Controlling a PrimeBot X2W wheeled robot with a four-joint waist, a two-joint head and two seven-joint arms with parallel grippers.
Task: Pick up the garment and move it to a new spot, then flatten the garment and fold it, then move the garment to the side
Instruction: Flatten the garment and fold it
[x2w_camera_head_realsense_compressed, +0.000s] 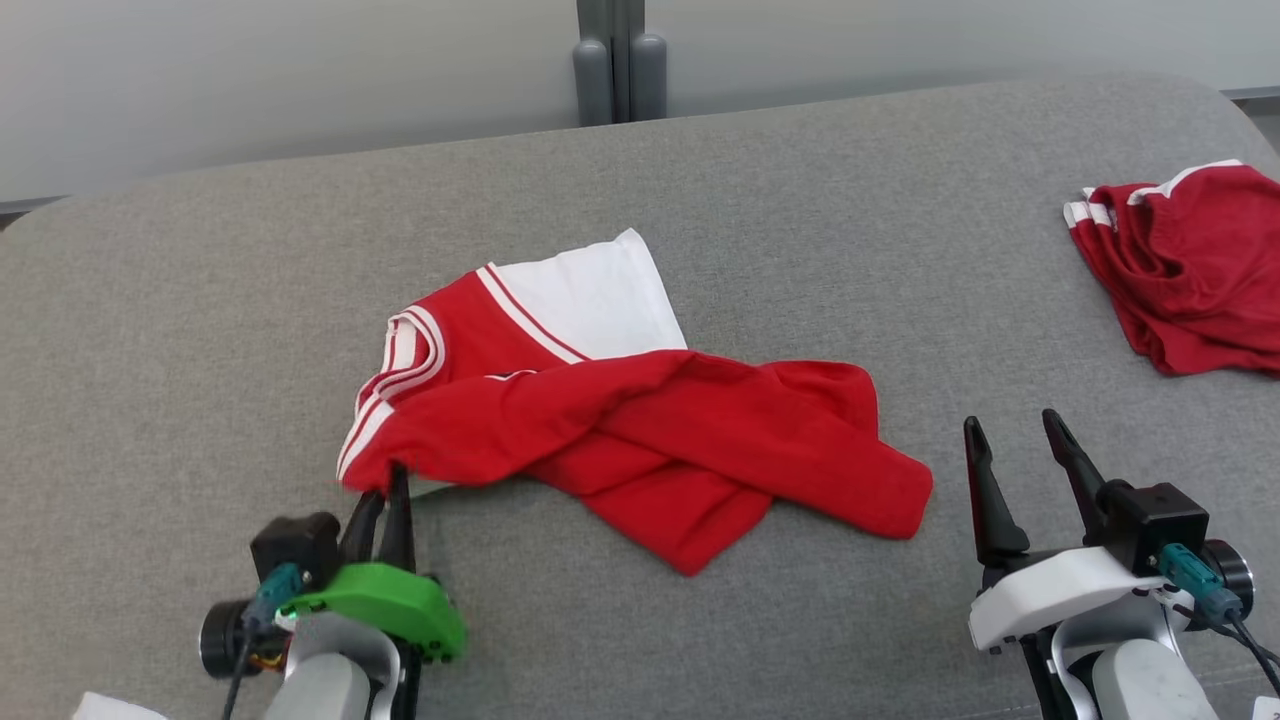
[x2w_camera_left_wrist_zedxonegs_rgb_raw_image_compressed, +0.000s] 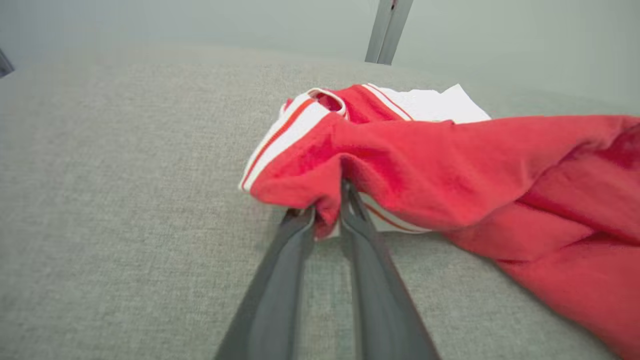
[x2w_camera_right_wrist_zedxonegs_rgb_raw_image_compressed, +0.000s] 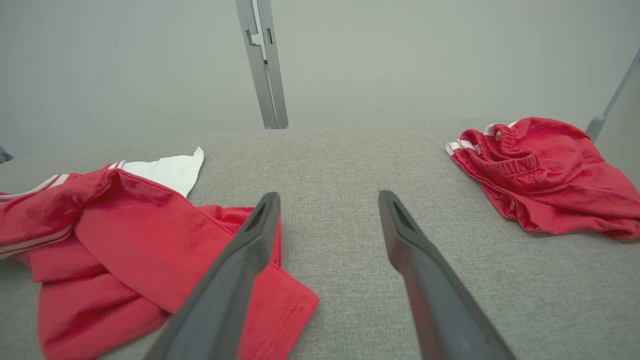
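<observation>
The garment (x2w_camera_head_realsense_compressed: 640, 430) is a red shirt with a white sleeve and white stripes, lying crumpled in the middle of the grey cloth surface (x2w_camera_head_realsense_compressed: 200, 330). My left gripper (x2w_camera_head_realsense_compressed: 385, 490) is at its near left corner. In the left wrist view the two dark fingers pinch a fold of the garment (x2w_camera_left_wrist_zedxonegs_rgb_raw_image_compressed: 450, 165) at its striped edge, so the left gripper (x2w_camera_left_wrist_zedxonegs_rgb_raw_image_compressed: 327, 210) is shut on it. My right gripper (x2w_camera_head_realsense_compressed: 1012, 425) stands open just right of the shirt's right end, with nothing between its fingers. In the right wrist view the right gripper (x2w_camera_right_wrist_zedxonegs_rgb_raw_image_compressed: 330, 200) has the garment (x2w_camera_right_wrist_zedxonegs_rgb_raw_image_compressed: 140, 235) to its left.
A second red piece with white stripes, a pair of shorts (x2w_camera_head_realsense_compressed: 1190, 270), lies bunched at the surface's right edge, also seen in the right wrist view (x2w_camera_right_wrist_zedxonegs_rgb_raw_image_compressed: 545, 175). A grey post (x2w_camera_head_realsense_compressed: 620, 60) stands behind the far edge before a pale wall.
</observation>
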